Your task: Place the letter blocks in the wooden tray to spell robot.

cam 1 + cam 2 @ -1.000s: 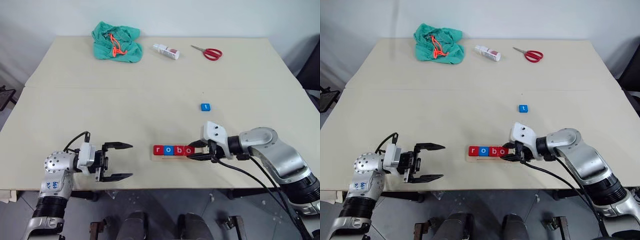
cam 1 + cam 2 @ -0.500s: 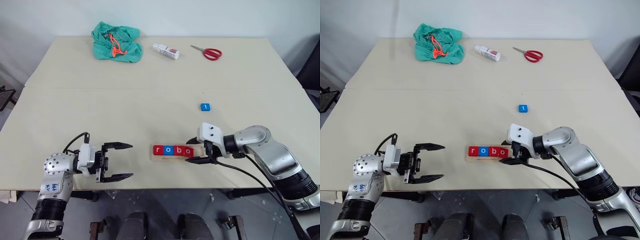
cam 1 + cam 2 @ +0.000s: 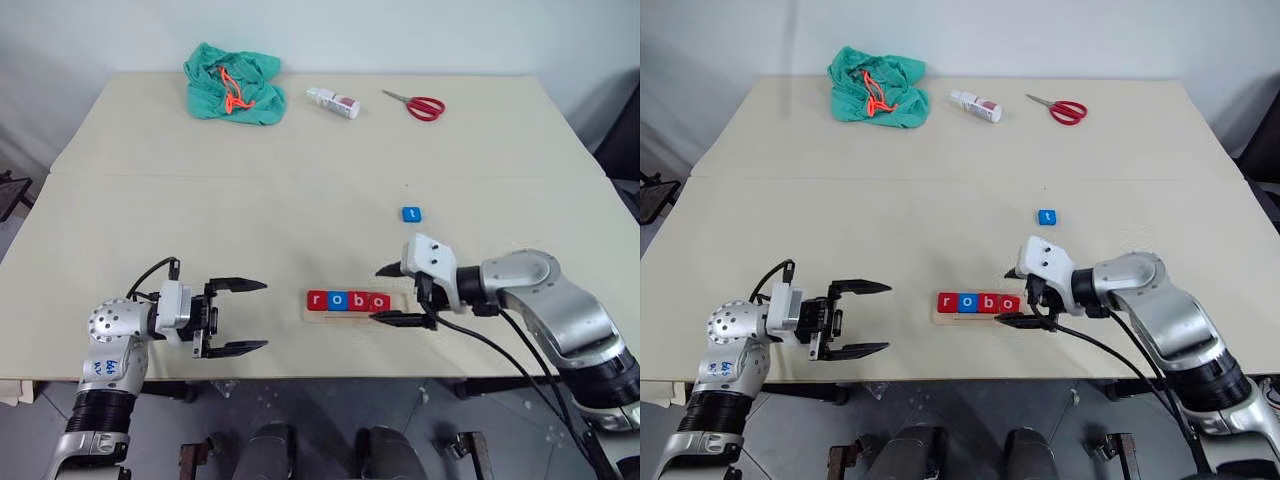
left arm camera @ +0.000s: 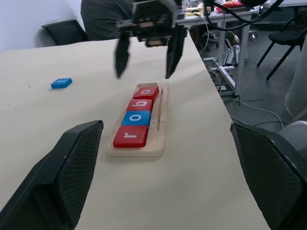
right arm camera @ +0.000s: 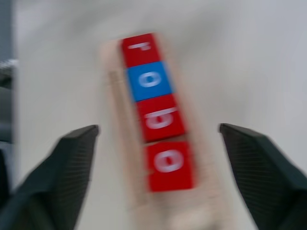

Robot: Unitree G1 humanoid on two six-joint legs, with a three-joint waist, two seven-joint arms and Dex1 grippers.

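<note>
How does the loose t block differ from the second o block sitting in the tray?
The t block is blue; the second o block is red. The t block lies alone on the bare table, apart from the wooden tray, while the second o block sits in the tray, last of a row of four, next to the b block. Both are small flat squares with white lowercase letters.
</note>
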